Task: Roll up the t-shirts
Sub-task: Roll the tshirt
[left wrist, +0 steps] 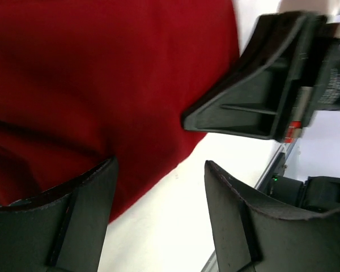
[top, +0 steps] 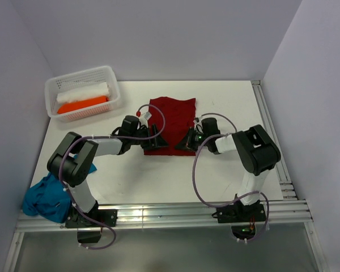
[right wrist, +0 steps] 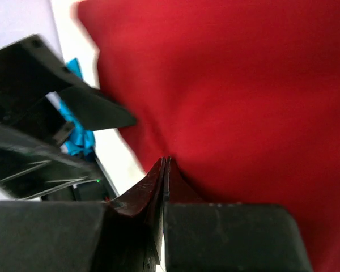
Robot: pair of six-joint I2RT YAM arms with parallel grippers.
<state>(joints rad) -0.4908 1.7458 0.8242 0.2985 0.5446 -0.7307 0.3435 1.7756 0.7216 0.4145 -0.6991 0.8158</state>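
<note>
4 shirts: 1 red shirt [top: 171,116] centre, 1 teal shirt [top: 45,195] near left, 1 orange shirt [top: 82,105] + 1 white shirt [top: 84,92] far left. 1 basket [top: 79,75]. 2 arms: left arm [top: 73,161], right arm [top: 256,150].

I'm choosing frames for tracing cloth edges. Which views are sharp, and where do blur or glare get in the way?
Top external: evenly lit and sharp, the dark red t-shirt crisp at its edges, with glare only on the near rail. Left wrist: soft, the near fingers out of focus and the weave lost. Right wrist: worst, the shirt's edge smeared and the teal t-shirt a mere blur.
</note>
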